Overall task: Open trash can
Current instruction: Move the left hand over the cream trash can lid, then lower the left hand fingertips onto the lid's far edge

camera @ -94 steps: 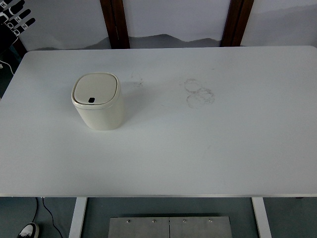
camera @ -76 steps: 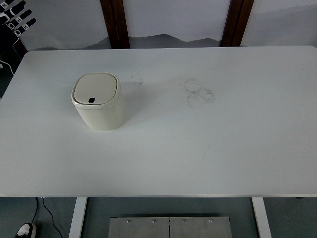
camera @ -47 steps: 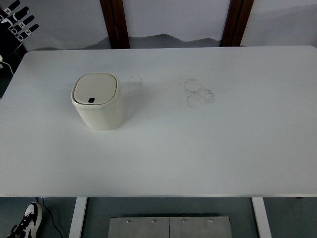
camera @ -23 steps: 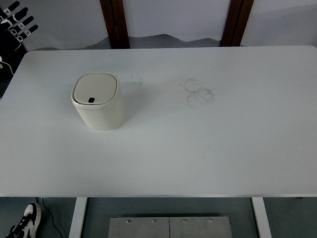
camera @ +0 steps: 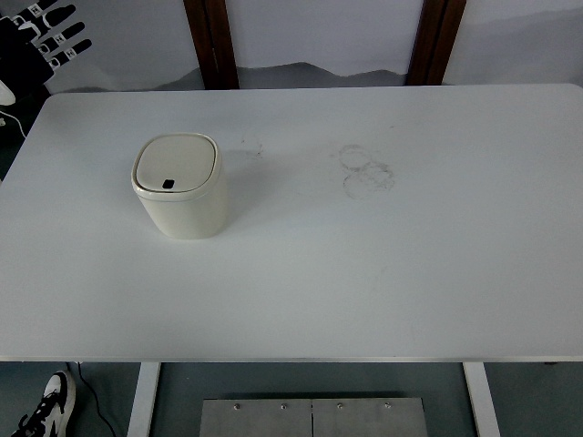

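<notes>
A cream trash can (camera: 180,186) stands upright on the left part of the white table (camera: 364,273). Its lid (camera: 176,165) is shut, with a small dark button at the lid's near edge. My left hand (camera: 47,35), black with white marks, shows at the top left corner beyond the table's far left edge, fingers spread and holding nothing. It is well apart from the can. The right hand is out of view.
Faint ring stains (camera: 366,170) mark the table's middle. Two dark wooden posts (camera: 211,41) stand behind the table. A person's shoe (camera: 44,411) shows on the floor at the bottom left, beside the table leg (camera: 143,399).
My left hand has moved further into view at the top left corner, rightward toward the table. The trash can has not moved. A person's shoe came further into view at the bottom left.
</notes>
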You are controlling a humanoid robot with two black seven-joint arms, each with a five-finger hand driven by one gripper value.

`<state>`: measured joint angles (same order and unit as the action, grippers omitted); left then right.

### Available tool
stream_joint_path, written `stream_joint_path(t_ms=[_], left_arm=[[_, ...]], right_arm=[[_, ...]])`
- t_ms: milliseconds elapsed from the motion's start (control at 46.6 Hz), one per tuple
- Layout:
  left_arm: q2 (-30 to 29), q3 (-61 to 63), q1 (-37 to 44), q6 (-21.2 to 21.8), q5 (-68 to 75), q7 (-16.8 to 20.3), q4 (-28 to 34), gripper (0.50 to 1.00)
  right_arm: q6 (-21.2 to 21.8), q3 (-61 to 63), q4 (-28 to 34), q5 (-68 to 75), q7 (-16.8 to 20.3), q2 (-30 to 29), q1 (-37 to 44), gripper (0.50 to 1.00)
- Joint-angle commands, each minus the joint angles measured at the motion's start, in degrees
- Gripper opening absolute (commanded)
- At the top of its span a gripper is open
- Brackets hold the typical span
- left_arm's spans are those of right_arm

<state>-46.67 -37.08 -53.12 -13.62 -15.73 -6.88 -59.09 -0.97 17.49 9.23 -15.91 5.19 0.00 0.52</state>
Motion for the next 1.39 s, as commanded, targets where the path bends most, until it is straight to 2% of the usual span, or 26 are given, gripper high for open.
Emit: stream_joint_path(t_ms=[0, 172, 493, 643, 987, 1373], left_arm=[[-1.75, 0.34, -0.14, 1.22, 0.09, -2.08, -2.43, 1.0], [-5.27, 6.22, -4.53, 1.75, 2.19, -6.38, -7.08, 1.0], [-5.28, 31.53, -25.79, 1.32, 8.34, -9.73, -9.46, 1.0], [-4.75, 37.78, -31.78, 0.96, 12.65, -11.31, -10.95, 1.0], [-4.66, 46.65, -39.6, -1.23, 14.24, -16.67, -18.25, 1.0], [-3.52, 52.55, -41.36, -1.23, 14.24, -17.37, -20.71, 1.0]], right_arm=[[0.01, 0.0, 0.0, 0.0, 0.0, 0.0, 0.01, 0.995], [0.01, 0.0, 0.0, 0.0, 0.0, 0.0, 0.01, 0.995], [0.01, 0.0, 0.0, 0.0, 0.0, 0.0, 0.01, 0.995], [0.01, 0.0, 0.0, 0.0, 0.0, 0.0, 0.01, 0.995], [-0.08, 0.0, 0.0, 0.0, 0.0, 0.0, 0.01, 0.995], [0.01, 0.0, 0.0, -0.09, 0.0, 0.0, 0.09, 0.995]])
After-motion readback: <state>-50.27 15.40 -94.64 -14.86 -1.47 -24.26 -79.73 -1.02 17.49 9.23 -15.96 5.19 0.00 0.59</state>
